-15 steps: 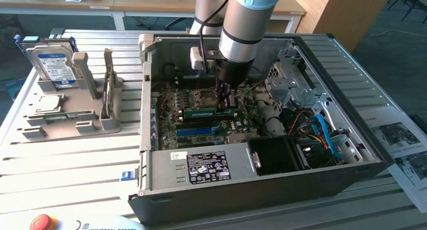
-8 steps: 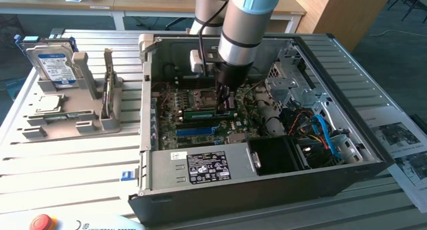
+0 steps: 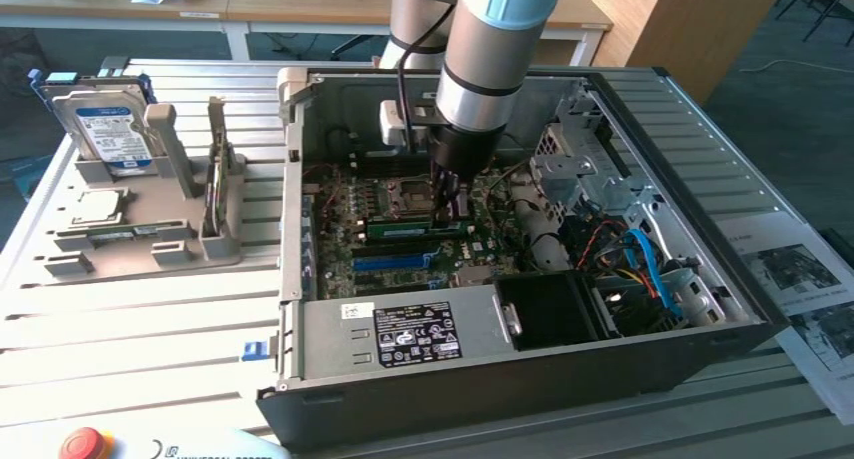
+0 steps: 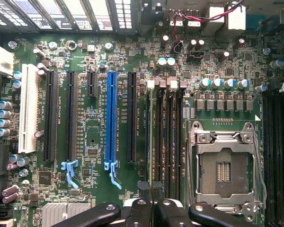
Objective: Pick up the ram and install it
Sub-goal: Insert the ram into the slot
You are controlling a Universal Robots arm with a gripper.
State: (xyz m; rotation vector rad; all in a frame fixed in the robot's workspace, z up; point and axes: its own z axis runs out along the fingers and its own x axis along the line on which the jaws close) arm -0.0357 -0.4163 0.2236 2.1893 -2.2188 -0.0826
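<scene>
Gripper (image 3: pixel 450 211) pinched on the ram (image 3: pixel 400 220), low over the slots (image 4: pixel 168 142) beside the socket (image 4: pixel 225 165). Ram's long axis runs parallel to the slots, apparently edge-down.

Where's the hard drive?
The silver, blue-labelled hard drive stands on edge in the grey plastic holder at the exterior view's left, outside the black computer case.

robotics lab: slatted metal bench (image 3: pixel 134 329), opened computer case (image 3: pixel 534 389)
</scene>
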